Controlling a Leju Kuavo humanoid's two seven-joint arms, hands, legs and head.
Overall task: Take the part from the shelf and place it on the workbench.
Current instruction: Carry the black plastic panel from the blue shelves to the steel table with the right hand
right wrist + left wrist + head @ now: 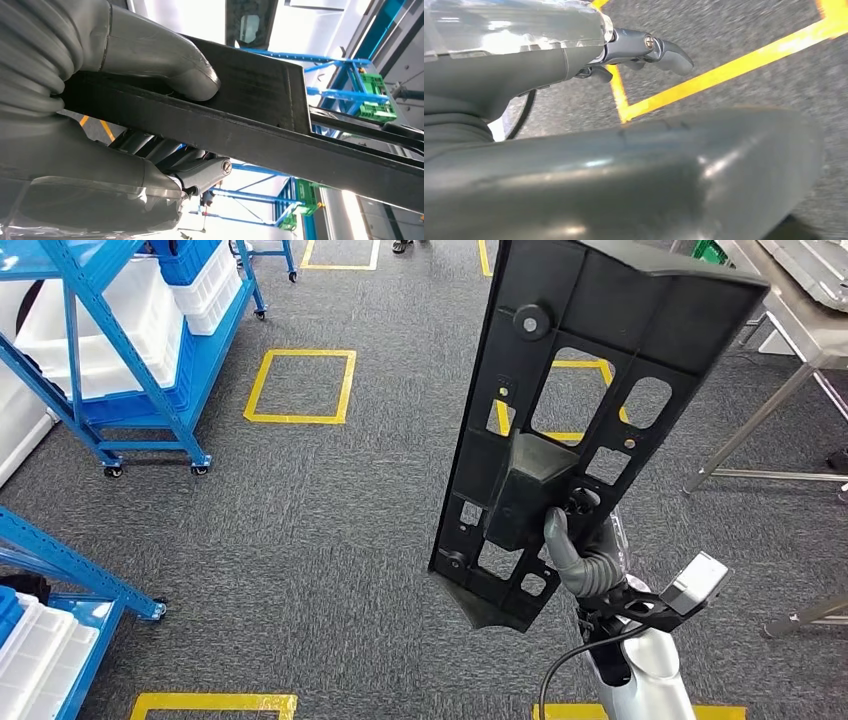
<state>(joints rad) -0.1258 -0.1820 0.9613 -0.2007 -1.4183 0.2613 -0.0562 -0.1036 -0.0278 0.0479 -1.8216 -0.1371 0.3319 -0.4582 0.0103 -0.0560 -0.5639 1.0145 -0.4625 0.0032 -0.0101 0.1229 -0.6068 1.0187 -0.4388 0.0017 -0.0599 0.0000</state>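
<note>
My right hand grips a large black plastic part, a long flat panel with several cut-outs and a raised block at its middle. I hold it upright over the carpet, low on its length, so it rises toward the upper right of the head view. In the right wrist view the thumb presses on one face of the part and the darker fingers lie against the other. My left hand hangs over the floor with nothing in it, its fingers held apart from the thumb. The metal workbench stands at the far right.
A blue wheeled shelf with white and blue bins stands at the upper left, and another blue shelf at the lower left. Yellow tape squares mark the grey carpet. The workbench legs reach the floor at the right.
</note>
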